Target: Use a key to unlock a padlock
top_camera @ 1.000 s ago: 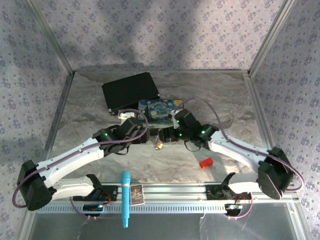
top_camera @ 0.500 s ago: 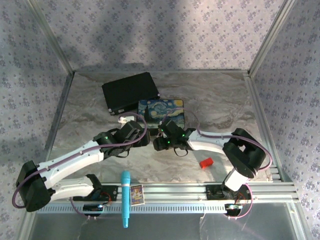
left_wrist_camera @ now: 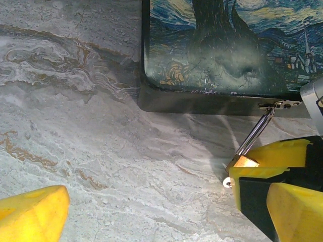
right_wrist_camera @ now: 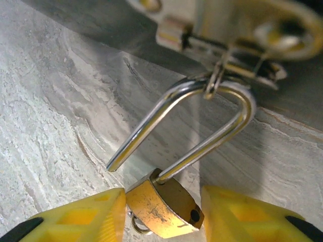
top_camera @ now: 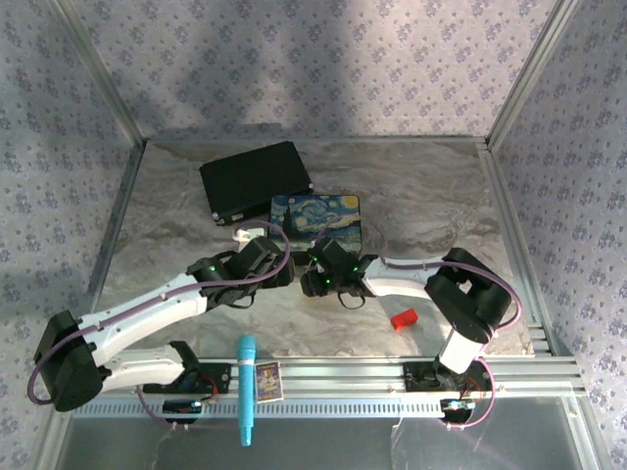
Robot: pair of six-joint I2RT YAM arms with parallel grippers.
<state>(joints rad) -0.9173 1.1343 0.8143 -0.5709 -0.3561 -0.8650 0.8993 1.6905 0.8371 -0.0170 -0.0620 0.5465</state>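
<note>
The padlock (right_wrist_camera: 164,209) has a brass body that lies on the marble between my right gripper's yellow fingers (right_wrist_camera: 81,219). Its silver shackle (right_wrist_camera: 202,118) stands sprung open, one leg free, and hooks through the hasp (right_wrist_camera: 222,48) of the painted box (top_camera: 315,217). The left finger touches the body; a narrow gap separates the right finger (right_wrist_camera: 242,214) from it. A small metal ring (right_wrist_camera: 137,227) pokes out beneath the body; the key itself is hidden. My right gripper (top_camera: 313,282) is in front of the box. My left gripper (left_wrist_camera: 166,217), beside it on the left, is wide open over bare marble.
A black case (top_camera: 257,179) lies behind the painted box. A red block (top_camera: 404,318) sits on the near right. A blue object (top_camera: 245,387) and a small card (top_camera: 266,380) rest on the front rail. Patterned walls enclose the table.
My right arm has folded inward, bringing its gripper down to the padlock in front of the box. Its jaws have narrowed around the brass body. The left arm has hardly moved.
</note>
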